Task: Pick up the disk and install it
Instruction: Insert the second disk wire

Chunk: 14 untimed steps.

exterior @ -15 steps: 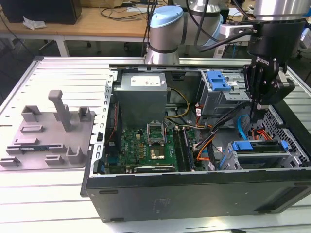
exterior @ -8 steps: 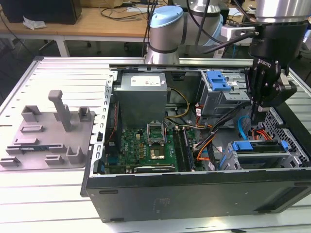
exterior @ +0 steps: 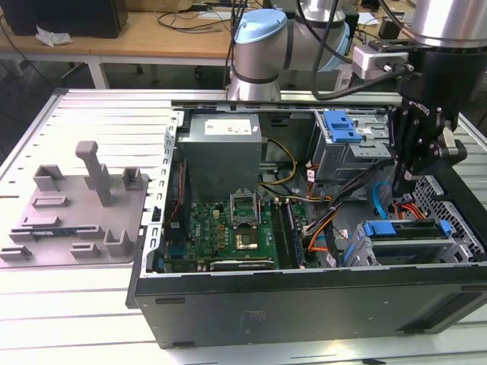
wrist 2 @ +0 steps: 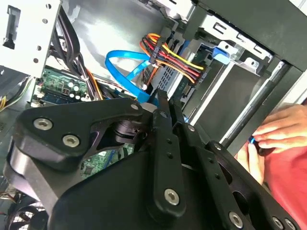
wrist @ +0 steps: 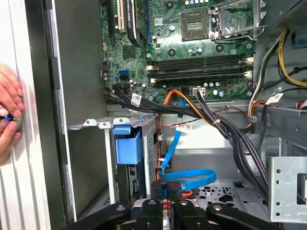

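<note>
The disk (exterior: 401, 228) sits slotted in the lower drive cage at the exterior view's right, inside the open computer case (exterior: 304, 304). Its blue bracket edge shows and its silver body is mostly hidden. In the first wrist view the disk's blue end (wrist: 127, 146) fills the cage mouth. My gripper (exterior: 404, 182) hangs just above and behind that cage, over the blue and orange cables. Its fingers (wrist: 157, 189) stand nearly closed with something thin between them. In the second wrist view the gripper (wrist 2: 169, 106) points down toward a blue data cable (wrist 2: 125, 64).
A grey fixture (exterior: 80, 213) with upright posts lies at the exterior view's left of the case. An upper cage carries a blue latch (exterior: 341, 126). A person's hand (wrist: 7, 115) rests outside the case wall, also in the second wrist view (wrist 2: 280, 132). Cable bundles (wrist: 220, 129) cross the case floor.
</note>
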### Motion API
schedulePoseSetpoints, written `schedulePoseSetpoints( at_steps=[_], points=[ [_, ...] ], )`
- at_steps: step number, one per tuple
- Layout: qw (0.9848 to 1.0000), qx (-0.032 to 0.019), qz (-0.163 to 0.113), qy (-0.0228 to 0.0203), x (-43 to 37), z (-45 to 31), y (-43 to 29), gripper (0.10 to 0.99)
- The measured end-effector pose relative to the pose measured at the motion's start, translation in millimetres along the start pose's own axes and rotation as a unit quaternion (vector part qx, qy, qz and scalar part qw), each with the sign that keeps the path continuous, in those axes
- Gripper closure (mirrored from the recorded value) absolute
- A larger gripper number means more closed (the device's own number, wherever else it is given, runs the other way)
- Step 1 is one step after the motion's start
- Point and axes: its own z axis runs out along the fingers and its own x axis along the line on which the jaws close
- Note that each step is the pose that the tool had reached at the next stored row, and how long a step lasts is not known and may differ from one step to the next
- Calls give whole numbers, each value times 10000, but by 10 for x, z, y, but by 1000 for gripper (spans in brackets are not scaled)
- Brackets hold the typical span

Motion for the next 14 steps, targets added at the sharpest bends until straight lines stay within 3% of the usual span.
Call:
schedulePoseSetpoints(
  at_steps=[10,14],
  points=[
    [9992,-26,30,-397,218,47,-77,925],
    [9980,-40,48,-625,335,74,-83,925]
  ],
)
